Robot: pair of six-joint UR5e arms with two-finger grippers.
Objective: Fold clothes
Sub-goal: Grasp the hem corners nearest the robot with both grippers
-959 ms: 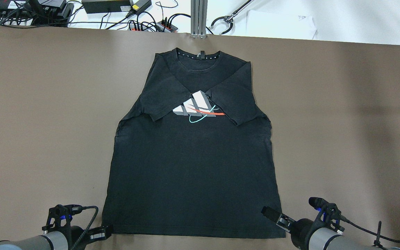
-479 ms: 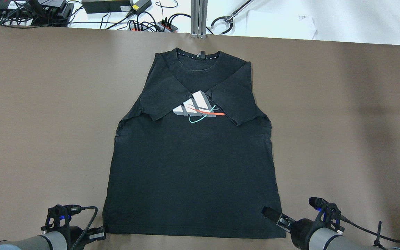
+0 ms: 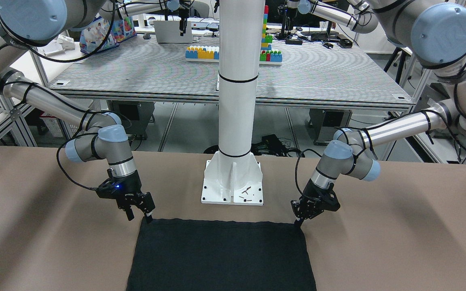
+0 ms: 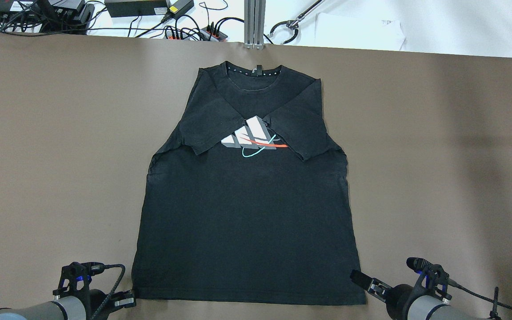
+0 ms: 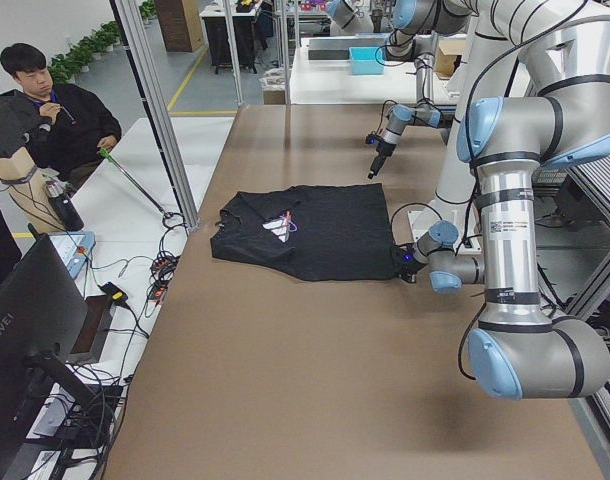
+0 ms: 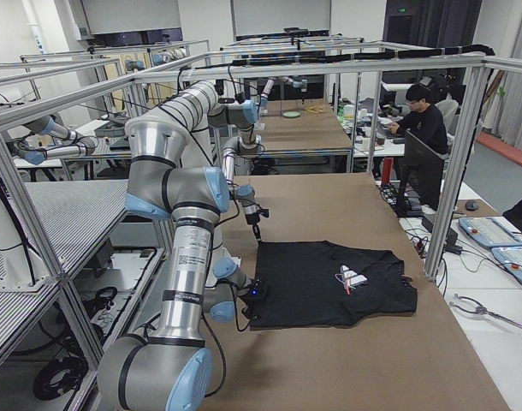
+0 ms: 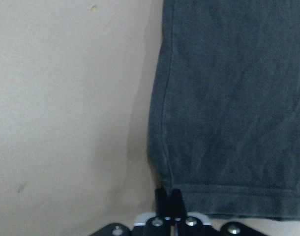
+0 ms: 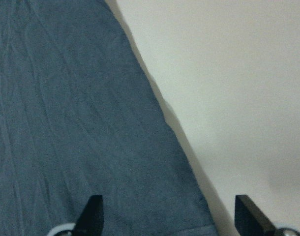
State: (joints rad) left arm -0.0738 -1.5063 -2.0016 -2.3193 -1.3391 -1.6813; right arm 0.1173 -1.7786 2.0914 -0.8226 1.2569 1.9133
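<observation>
The clothes are a black T-shirt with a white, red and teal logo. It lies flat on the brown table, both sleeves folded in over the chest and the hem toward me. It also shows in the front view. My left gripper is shut on the hem's left corner, with its fingertips pressed together on the cloth; in the front view it points down at that corner. My right gripper is open at the hem's right corner, its jaws wide apart over the cloth's edge in the right wrist view.
The white pole's base plate stands just behind the hem. Cables and power strips and an aluminium post lie at the table's far edge. A person sits beyond that edge. Brown table surrounds the shirt.
My left gripper closed on the hem's left corner. My right gripper drew back to the right and toward the near edge. The shirt lies as before.
</observation>
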